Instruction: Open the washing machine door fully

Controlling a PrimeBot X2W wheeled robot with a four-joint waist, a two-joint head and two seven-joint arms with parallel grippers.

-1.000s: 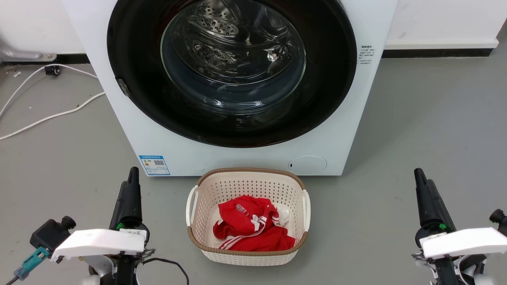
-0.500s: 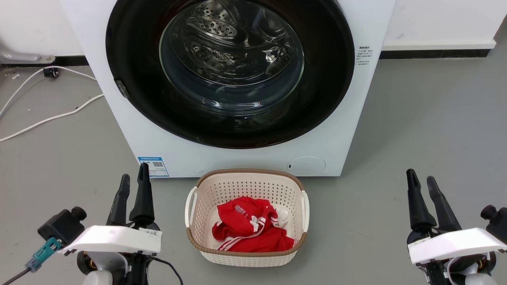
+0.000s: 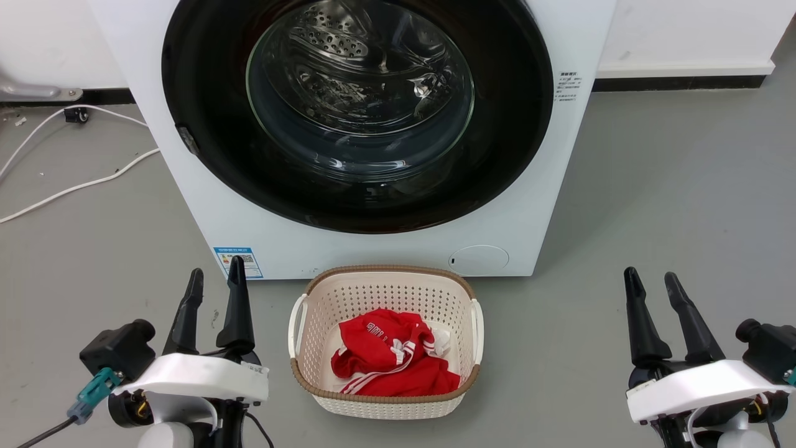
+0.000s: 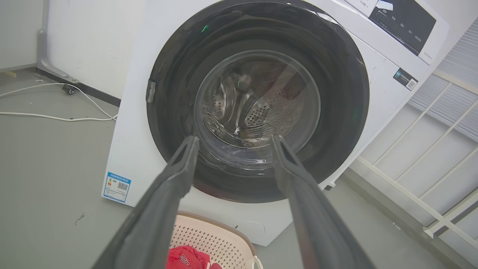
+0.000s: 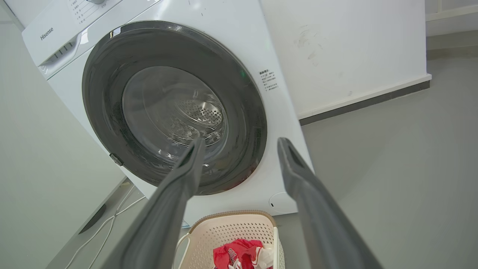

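Our left gripper (image 3: 217, 267) and right gripper (image 3: 650, 274), open a second ago, still gape wide; the washing machine door (image 3: 205, 143) remains shut, so we judge the reach comes next.

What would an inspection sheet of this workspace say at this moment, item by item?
Surface: grey floor, smooth.
Job's things: washing machine door shut flat against the white washing machine.
Clutter: cream basket on the floor before the machine, red garment inside it.
End effectors: left end effector open; right end effector open; both low and apart from the door.
Cables: white cables on the floor, to the machine's left.
Surroundings: white wall with dark skirting behind.
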